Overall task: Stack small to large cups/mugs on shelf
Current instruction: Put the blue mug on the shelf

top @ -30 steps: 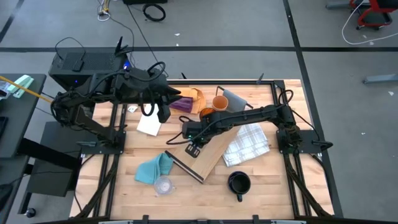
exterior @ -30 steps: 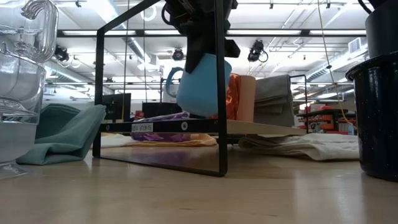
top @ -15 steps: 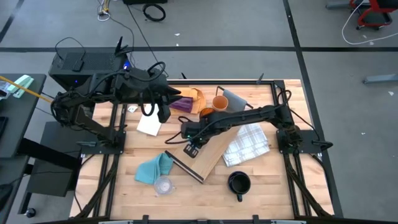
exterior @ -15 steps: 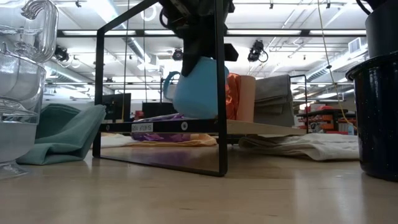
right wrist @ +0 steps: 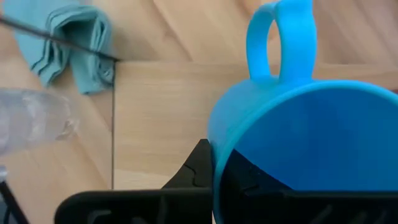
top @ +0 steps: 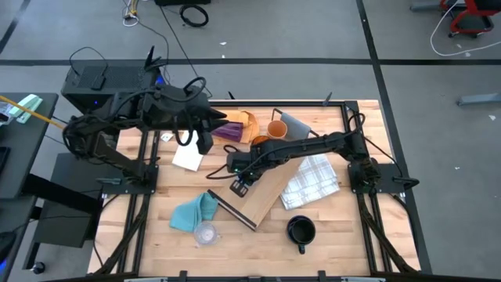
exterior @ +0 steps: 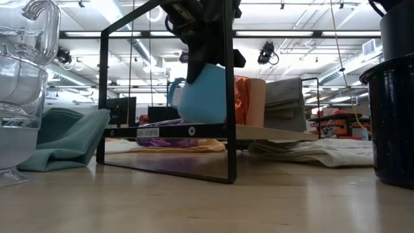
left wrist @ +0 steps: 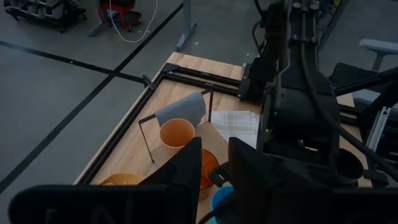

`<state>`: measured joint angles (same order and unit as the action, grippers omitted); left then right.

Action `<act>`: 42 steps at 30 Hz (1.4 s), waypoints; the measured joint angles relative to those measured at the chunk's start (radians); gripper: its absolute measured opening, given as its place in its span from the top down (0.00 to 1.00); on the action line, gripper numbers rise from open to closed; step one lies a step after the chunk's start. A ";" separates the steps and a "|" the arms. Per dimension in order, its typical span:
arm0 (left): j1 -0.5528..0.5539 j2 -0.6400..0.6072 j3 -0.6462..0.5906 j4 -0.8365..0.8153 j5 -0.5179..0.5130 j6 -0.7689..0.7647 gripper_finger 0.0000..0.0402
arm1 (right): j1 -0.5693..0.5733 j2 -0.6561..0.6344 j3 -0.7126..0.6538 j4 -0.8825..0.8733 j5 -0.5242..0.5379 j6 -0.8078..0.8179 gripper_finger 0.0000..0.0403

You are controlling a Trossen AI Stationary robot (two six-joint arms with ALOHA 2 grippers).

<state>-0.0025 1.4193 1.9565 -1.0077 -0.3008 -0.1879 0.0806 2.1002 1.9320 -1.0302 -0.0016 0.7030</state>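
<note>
light blue mug pinched by rim in right jaws, shut on wall, hanging upright just above shelf board, near end. orange cup farther along. left jaws narrow, empty, waiting beside.

Looking straight down from above: whole table, both arms, floor around. Level with the tabletop, low view facing across into the room, very near the clear cups and the dark mug at its 2 edges. Riding the left wrist, facing over the shelf toward the far table corner, well back. Riding the right wrist, pressed close on the light blue mug, looking down at the board. Shared by low view and both wrists: the light blue mug; teal cloth shared by right wrist, high and low views.
</note>
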 joint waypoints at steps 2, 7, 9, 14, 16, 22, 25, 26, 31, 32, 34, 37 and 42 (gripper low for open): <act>0.000 -0.002 0.000 0.001 0.000 0.000 0.79 | 0.002 0.000 0.000 0.000 -0.006 -0.006 0.98; 0.000 -0.005 0.000 0.000 0.000 0.000 0.80 | 0.000 0.000 0.000 0.000 -0.007 -0.016 0.91; 0.000 -0.008 0.000 0.001 0.000 0.000 0.79 | 0.000 0.000 0.000 0.000 -0.007 -0.018 0.89; 0.000 -0.007 0.000 0.001 0.000 0.000 0.78 | 0.001 0.000 0.000 0.000 -0.010 -0.026 0.88; 0.000 -0.007 0.000 0.001 0.000 0.000 0.77 | 0.001 0.000 0.000 0.000 -0.010 -0.026 0.88; -0.001 -0.007 0.000 0.001 0.000 0.000 0.79 | 0.001 0.000 0.000 0.000 -0.010 -0.027 0.88; -0.001 -0.007 0.000 0.001 0.000 0.000 0.79 | 0.005 0.000 0.000 0.001 -0.011 -0.027 0.88; -0.001 -0.007 0.000 0.001 0.000 0.000 0.79 | 0.007 0.000 0.000 0.001 -0.011 -0.029 0.88; -0.001 -0.007 0.000 0.001 0.000 0.000 0.77 | 0.015 0.000 0.000 0.007 -0.015 -0.033 0.88; -0.001 -0.007 0.000 0.000 0.000 0.000 0.77 | 0.015 0.000 0.000 0.007 -0.015 -0.033 0.88; -0.001 -0.007 0.000 0.000 0.000 0.000 0.77 | 0.015 0.000 0.000 0.007 -0.015 -0.034 0.87; -0.001 -0.007 0.000 0.000 0.000 0.000 0.78 | 0.014 0.000 0.000 0.007 -0.015 -0.044 0.87; -0.001 -0.007 0.000 0.000 0.000 0.000 0.79 | 0.014 0.000 0.000 0.007 -0.017 -0.053 0.87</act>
<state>-0.0036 1.4128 1.9568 -1.0073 -0.3008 -0.1879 0.0948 2.1002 1.9324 -1.0236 -0.0187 0.6498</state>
